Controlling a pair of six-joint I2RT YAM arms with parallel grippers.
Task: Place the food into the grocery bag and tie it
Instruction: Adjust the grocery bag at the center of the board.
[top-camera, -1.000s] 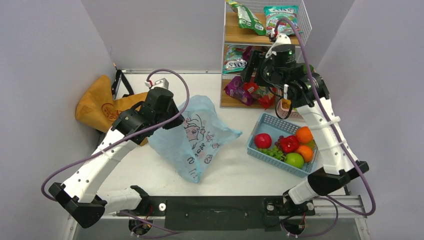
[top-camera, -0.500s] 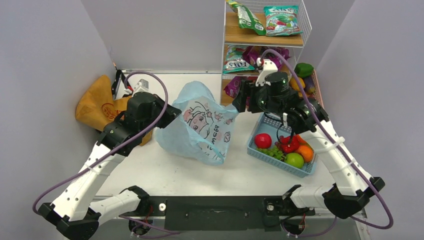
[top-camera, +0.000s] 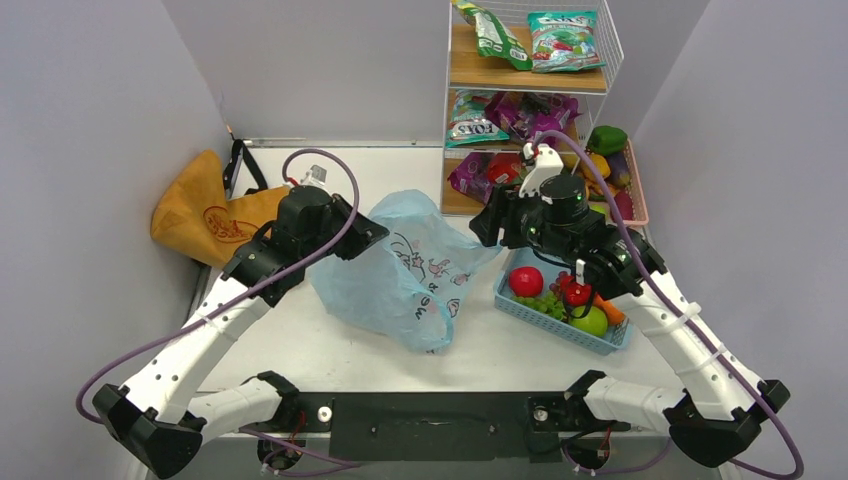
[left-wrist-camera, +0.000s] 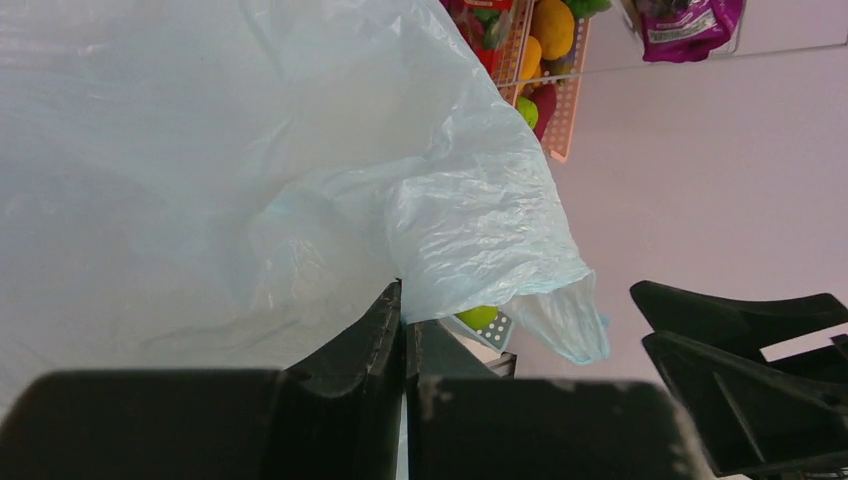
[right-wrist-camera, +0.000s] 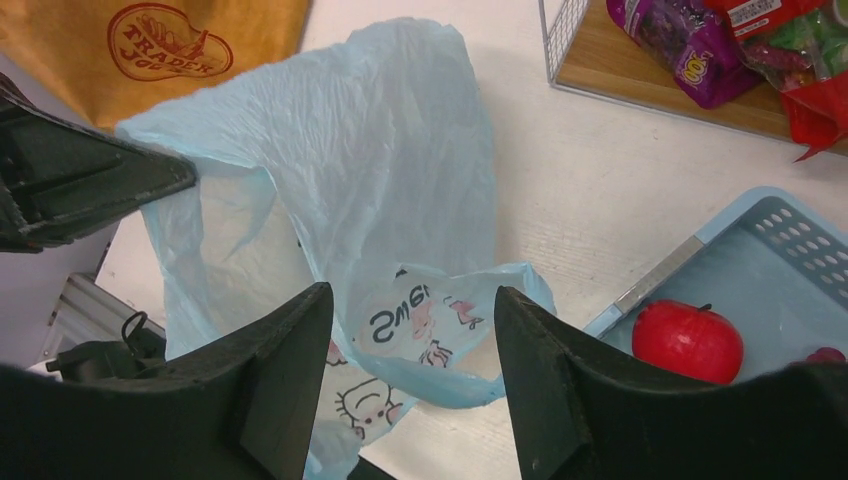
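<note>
The light blue grocery bag (top-camera: 405, 275) hangs from my left gripper over the table's middle, cartoon print facing up. My left gripper (top-camera: 362, 236) is shut on the bag's upper left rim; the left wrist view shows its closed fingers (left-wrist-camera: 390, 320) pinching the plastic (left-wrist-camera: 250, 150). My right gripper (top-camera: 486, 226) is open and empty, hovering over the bag's right corner (right-wrist-camera: 470, 370), its jaws standing wide to either side of it. The food sits in a blue basket (top-camera: 545, 326): a red apple (top-camera: 526, 281), green grapes (top-camera: 545, 303), a green apple (top-camera: 590, 320).
A tan-orange tote (top-camera: 205, 210) lies at the far left. A wire shelf rack (top-camera: 525, 100) with snack packets stands at the back. A pink tray (top-camera: 632, 195) with more produce sits beside it, behind the right arm.
My right arm has swung down from the shelf to the bag's right side. My left gripper has shifted the bag's rim right, and the bag has sagged lower than half a second ago.
</note>
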